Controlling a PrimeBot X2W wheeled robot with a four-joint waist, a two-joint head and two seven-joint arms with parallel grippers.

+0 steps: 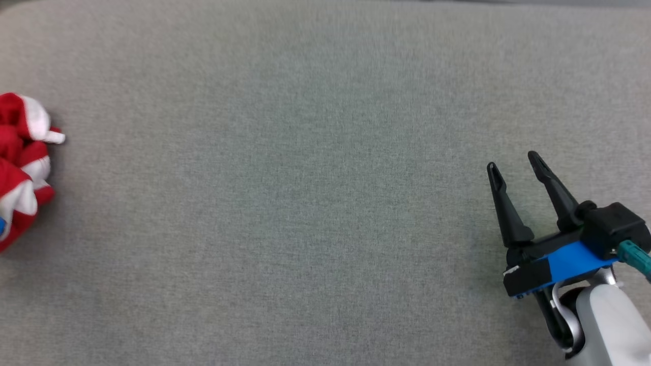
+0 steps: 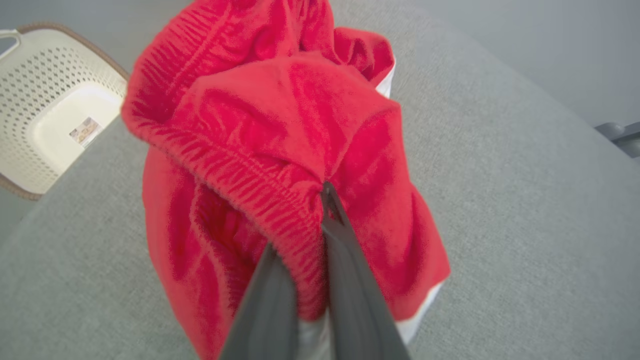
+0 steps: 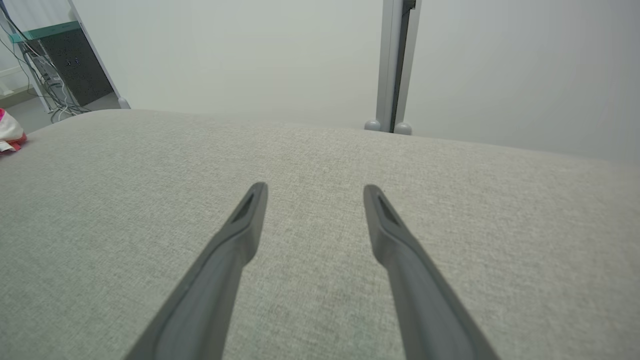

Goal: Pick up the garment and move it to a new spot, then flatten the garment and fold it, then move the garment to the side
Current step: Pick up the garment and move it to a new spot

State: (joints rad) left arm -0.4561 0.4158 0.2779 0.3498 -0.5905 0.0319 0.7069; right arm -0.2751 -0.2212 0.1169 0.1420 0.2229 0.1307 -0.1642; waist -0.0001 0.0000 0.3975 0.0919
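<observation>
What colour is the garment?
The garment is red with white patches. The head view shows both colours best.

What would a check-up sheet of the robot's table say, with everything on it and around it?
Surface: grey fabric-covered table, smooth.
Job's things: red and white garment, bunched up, far left in the head view.
Clutter: nothing seen.
Pincers: left pincer shut on the garment's elastic band; right pincer open, holding nothing, over the table.
Cables: teal cable at the right wrist; loose wires by a dark cabinet.
Surroundings: white basket beyond the table; pale wall, metal post.
</observation>
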